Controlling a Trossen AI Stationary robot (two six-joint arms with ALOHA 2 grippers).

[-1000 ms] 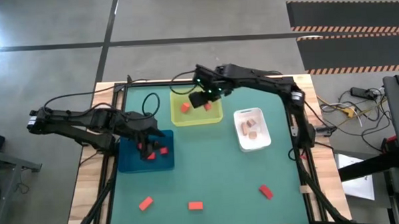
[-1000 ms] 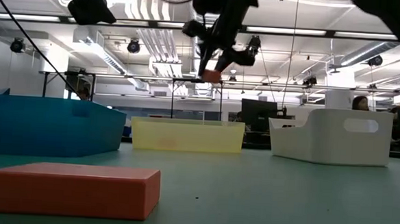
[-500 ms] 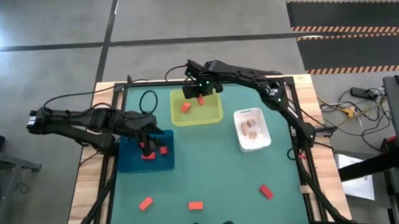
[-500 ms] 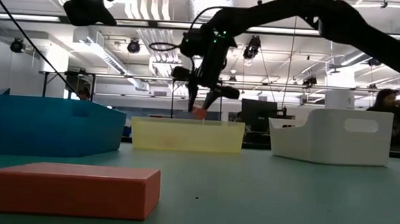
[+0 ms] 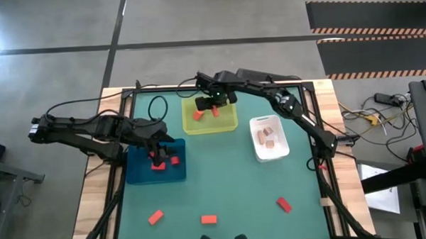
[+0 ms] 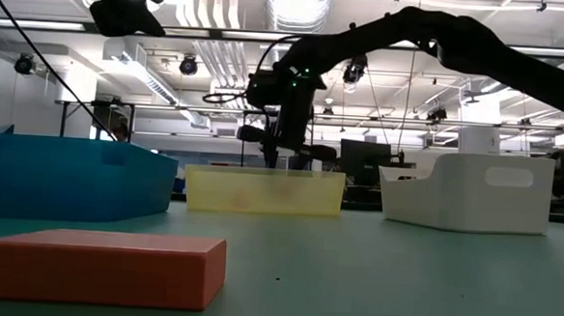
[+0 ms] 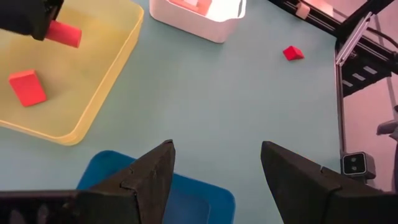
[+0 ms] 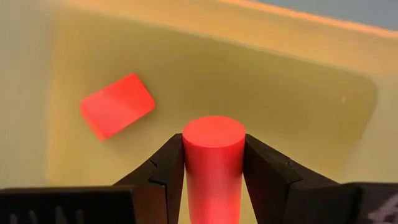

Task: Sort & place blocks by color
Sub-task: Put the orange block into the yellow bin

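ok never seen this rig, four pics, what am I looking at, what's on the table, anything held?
Two dark robot arms work at a green table, sorting blocks into trays. One picture looks straight down, one looks level from the tabletop, and one comes from each arm's wrist.

On the table: a blue tray with red blocks, a yellow-green tray holding one orange block, and a white tray with pale blocks. Three blocks lie loose near the front edge.

The right gripper is down over the yellow-green tray, its fingers shut on an orange cylinder. The left gripper hangs open over the blue tray, holding nothing.
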